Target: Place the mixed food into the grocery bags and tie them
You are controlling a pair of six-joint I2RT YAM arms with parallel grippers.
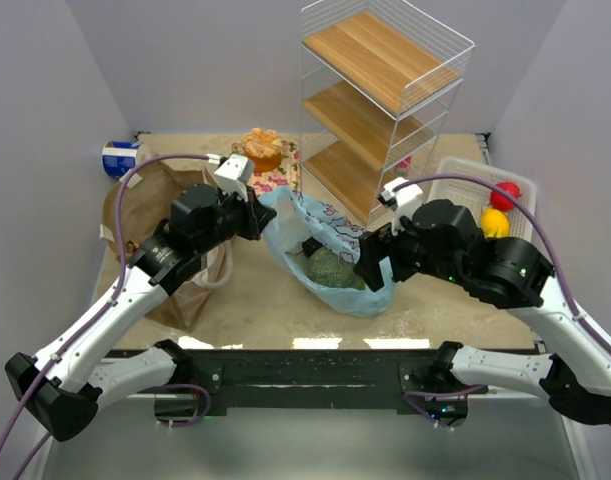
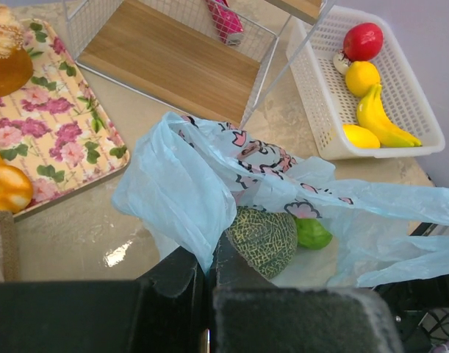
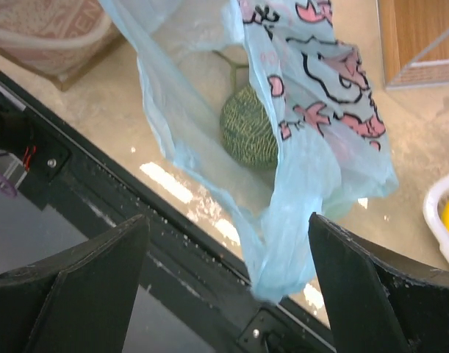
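At the middle of the table (image 1: 255,305), we find the light-blue plastic bag (image 1: 325,225) lying between the two arms with its mouth open. The left gripper (image 2: 208,271) is pressed together on a fold of the bag's rim, and the film runs down into the seam between its fingers. We judge that this hold lifts that side and keeps the mouth raised for loading.

The right gripper (image 3: 228,243) stands spread wide and holds nothing. The opposite side of the bag hangs slack in the gap, and we cannot tell whether it brushes a finger.

Inside the bag we note a netted green melon (image 2: 264,239). Just beside it is a small bright-green item (image 2: 312,234) that we cannot identify.

Outside the bags we record the following:
- A red fruit (image 2: 362,40) and a yellow fruit (image 2: 361,77) sit with other yellow pieces in the white basket (image 2: 312,95) to the right.
- A red can (image 2: 225,20) lies on the table behind the wire rack (image 1: 385,100).
- A drink can (image 1: 120,158) stands at the far left corner.

The brown paper bag (image 1: 145,205) lies partly under the left arm, and its contents are hidden from us.

In our assessment, loading is at an early stage and neither bag is tied. The thin film is a concern, since a single pinch on one edge could slip or tear under added weight. A second hold on the slack side appears advisable.
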